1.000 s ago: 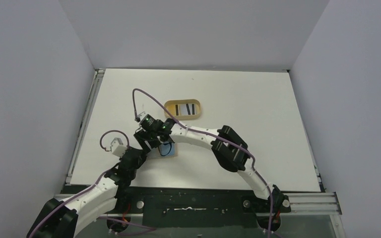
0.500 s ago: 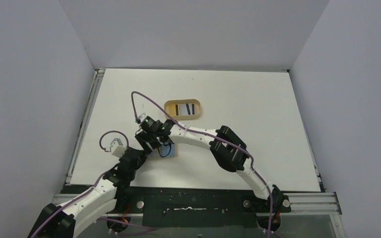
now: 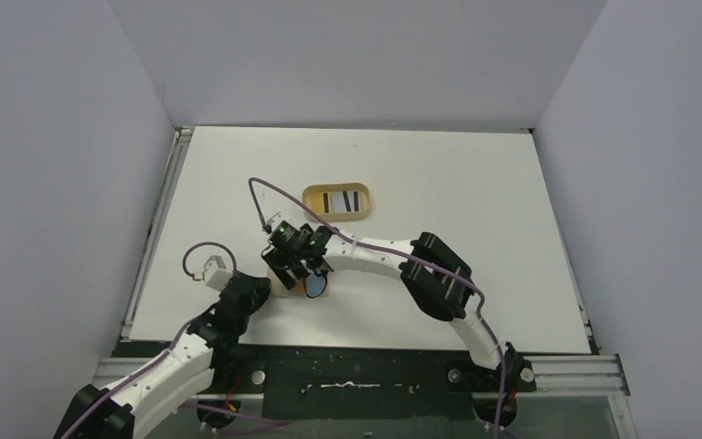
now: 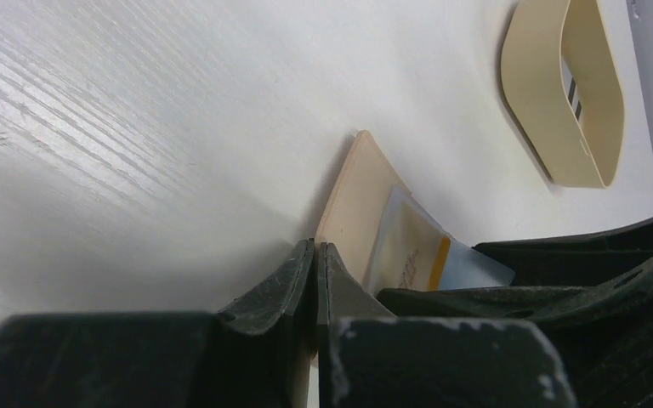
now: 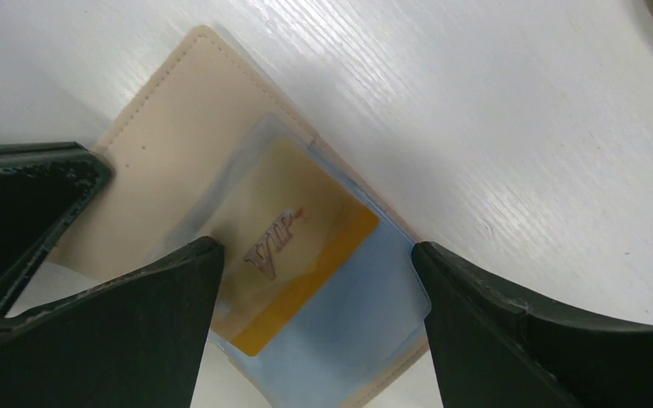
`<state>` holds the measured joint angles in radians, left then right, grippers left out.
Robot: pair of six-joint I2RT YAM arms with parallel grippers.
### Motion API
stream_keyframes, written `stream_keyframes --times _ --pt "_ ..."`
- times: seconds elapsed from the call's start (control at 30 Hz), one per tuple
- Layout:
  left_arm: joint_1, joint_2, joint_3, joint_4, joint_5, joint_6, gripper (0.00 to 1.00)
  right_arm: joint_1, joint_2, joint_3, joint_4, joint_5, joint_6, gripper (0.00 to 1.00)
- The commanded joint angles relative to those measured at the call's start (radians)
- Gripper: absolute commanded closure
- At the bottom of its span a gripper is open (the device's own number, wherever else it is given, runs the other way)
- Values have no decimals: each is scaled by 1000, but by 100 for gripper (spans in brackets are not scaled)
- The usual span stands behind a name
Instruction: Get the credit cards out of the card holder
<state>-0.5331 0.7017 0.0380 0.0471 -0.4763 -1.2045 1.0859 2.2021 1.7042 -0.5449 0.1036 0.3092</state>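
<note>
Repositioning of the right claw [image 5: 315, 251] is the chief change: over the last second it has shifted a little to the right over the card holder [image 5: 161, 153]. It now hangs directly above the open holder, released, one finger on either side of the credit cards [image 5: 306, 263], with no contact that can be seen. The left claw [image 4: 316, 251] has kept its station and is clenched tight on the edge of the holder's tan flap, apparently pinning it open. The holder lies flat on the table near the arms' bases, well apart from the oval tan tray [image 3: 336, 218] farther back. Both cards remain tucked in the holder, a pale card with a yellow-orange band on top and a bluish-grey one beneath with its corner showing. Judgement: alignment for the pull appears complete and extraction has not begun; the right claw would have to descend and close on a card edge. Legible writing: "VIP" in slanted brown letters on the pale card. The tray holds a black-and-white striped item with no readable text. No brand marks found elsewhere.
</note>
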Motion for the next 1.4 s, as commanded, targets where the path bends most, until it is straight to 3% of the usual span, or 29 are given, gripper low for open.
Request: stream_keyframes --times 0.0,0.4,0.47,0.57,0.67,0.97,1.37 --pt "12 -22 14 1 -73 -4 100 -11 -48 -52 -133 103 -50 16" --pt "12 21 17 21 -68 -6 100 -97 -317 -242 18 96 2 10" --pt "12 40 20 26 -66 -6 100 -120 -367 -288 99 4 43 10" --pt "12 80 25 34 -62 -11 100 -161 -397 -382 299 -288 161 11" --pt "12 127 24 63 -53 -20 100 -176 -360 -429 472 -470 271 12" --pt "12 148 23 82 -47 -22 100 -184 -271 -417 684 -640 435 12" --pt "12 118 13 62 -48 -23 100 -185 -120 -397 713 -639 547 14"
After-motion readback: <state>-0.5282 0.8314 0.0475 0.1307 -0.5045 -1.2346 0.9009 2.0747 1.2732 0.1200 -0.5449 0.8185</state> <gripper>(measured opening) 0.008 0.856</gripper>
